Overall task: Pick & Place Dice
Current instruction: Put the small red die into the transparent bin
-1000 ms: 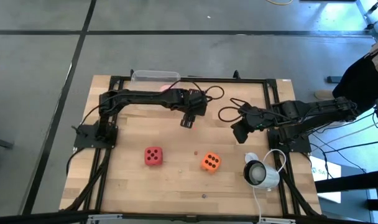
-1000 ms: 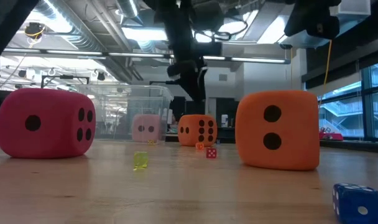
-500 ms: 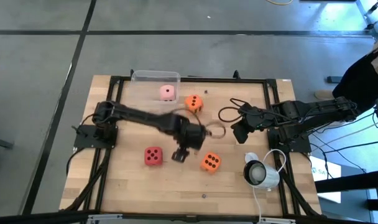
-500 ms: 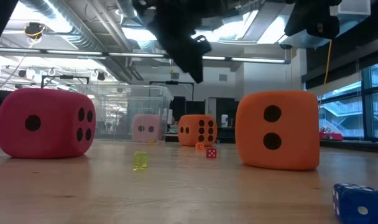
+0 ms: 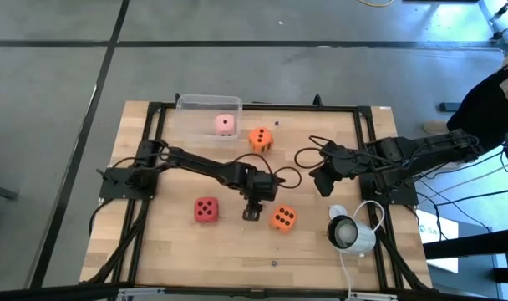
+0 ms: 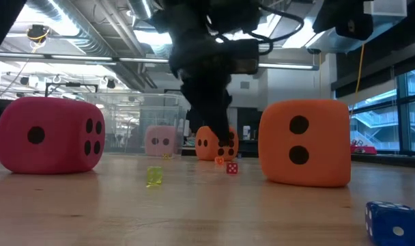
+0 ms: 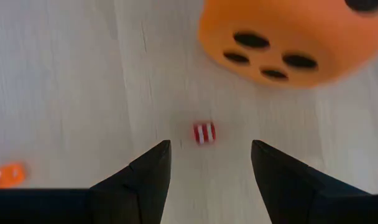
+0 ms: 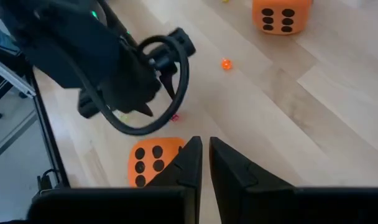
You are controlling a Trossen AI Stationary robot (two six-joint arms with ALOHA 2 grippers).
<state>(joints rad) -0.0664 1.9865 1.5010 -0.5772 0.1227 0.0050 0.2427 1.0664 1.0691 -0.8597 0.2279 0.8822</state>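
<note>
In the high view, the red die [image 5: 206, 210] and an orange die [image 5: 282, 218] rest on the wooden table near its front. A second orange die [image 5: 260, 139] sits farther back, beside the pale pink die [image 5: 226, 124], which lies in a clear box [image 5: 195, 104]. My left gripper [image 5: 251, 214] hangs open, pointing down, between the red die and the near orange die [image 7: 295, 37]. It touches neither. A tiny red-and-white cube [image 7: 204, 132] lies on the table between its fingers. My right gripper [image 5: 322, 180] waits shut at the table's right.
Tiny cubes are scattered on the table: a yellow-green one [image 6: 154, 176], a red one [image 6: 232, 168], a blue one [image 6: 392, 222] and an orange one [image 7: 5, 175]. A white lamp with a cable [image 5: 350, 232] sits near the right front. Black frame rails [image 5: 145, 150] border the table.
My left arm has swung from the far side, by the clear box, toward the table's near edge and has come down between the red die and the near orange die. That uncovered the pink die and the far orange die. The dice have not moved.
</note>
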